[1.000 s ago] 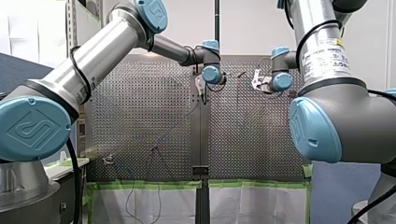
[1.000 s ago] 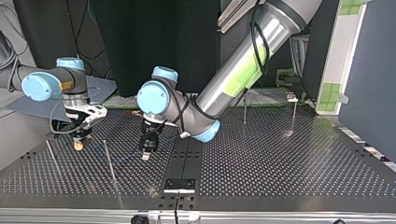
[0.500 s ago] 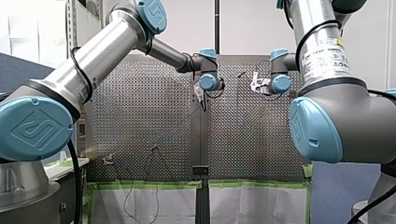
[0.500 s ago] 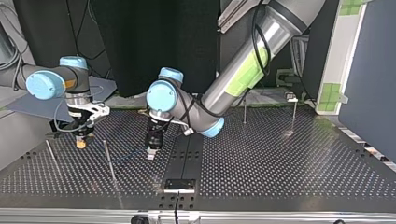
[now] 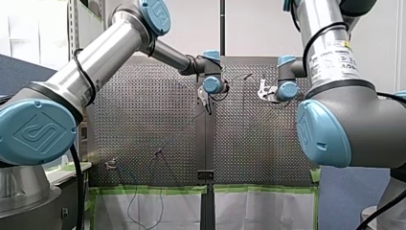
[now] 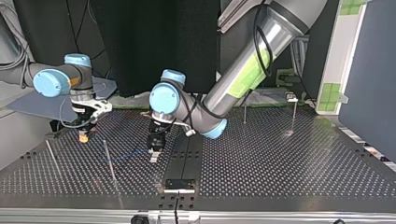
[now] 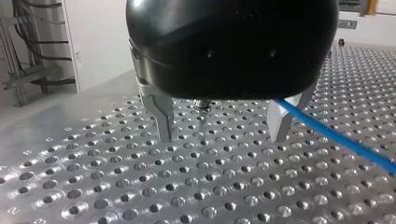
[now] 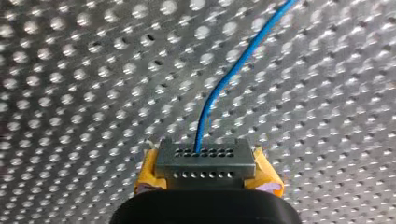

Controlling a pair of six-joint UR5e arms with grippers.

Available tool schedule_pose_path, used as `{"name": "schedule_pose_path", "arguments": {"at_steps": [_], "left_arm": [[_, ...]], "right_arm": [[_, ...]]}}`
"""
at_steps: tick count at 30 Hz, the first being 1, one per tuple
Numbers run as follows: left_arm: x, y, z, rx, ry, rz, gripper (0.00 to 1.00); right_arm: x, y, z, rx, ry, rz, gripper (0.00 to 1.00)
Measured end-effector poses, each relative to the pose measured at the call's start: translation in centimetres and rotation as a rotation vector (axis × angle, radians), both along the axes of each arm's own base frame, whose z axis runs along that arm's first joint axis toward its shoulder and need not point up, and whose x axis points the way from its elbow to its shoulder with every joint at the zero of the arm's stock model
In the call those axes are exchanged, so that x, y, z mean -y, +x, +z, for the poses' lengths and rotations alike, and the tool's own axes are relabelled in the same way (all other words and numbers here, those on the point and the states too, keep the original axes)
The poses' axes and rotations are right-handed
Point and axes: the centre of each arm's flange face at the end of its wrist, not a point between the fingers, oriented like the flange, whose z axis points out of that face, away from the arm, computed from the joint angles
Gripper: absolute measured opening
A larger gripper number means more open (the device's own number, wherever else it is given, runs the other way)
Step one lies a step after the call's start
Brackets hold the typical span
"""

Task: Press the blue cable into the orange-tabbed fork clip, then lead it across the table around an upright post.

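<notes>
Right wrist view: the right gripper [image 8: 205,161] has jaws closed on the blue cable [image 8: 219,84], running straight ahead; the left gripper [image 7: 222,135], jaws wide open and empty, is out of this view.

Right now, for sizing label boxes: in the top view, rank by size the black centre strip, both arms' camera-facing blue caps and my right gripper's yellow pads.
Largest first:
black centre strip
left arm's blue cap and right arm's blue cap: alike, unranked
yellow pads
</notes>
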Motion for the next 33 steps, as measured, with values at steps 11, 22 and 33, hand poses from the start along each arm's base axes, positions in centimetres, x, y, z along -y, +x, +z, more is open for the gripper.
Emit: {"name": "schedule_pose_path", "arguments": {"at_steps": [11, 22, 33], "left_arm": [[0.0, 0.0, 0.0, -0.003, -0.007, -0.011, 1.0], [-0.7, 0.2, -1.2, -0.024, 0.0, -0.006, 1.0], [-1.0, 0.5, -1.4, -0.033, -0.019, -0.013, 1.0]], "right_arm": [[-0.1, -0.4, -7.9, -0.008, 0.066, -0.031, 0.0], [0.5, -1.2, -14.7, -0.023, 0.117, -0.061, 0.0], [0.8, -3.5, -20.6, -0.042, 0.165, -0.092, 0.0]]}}
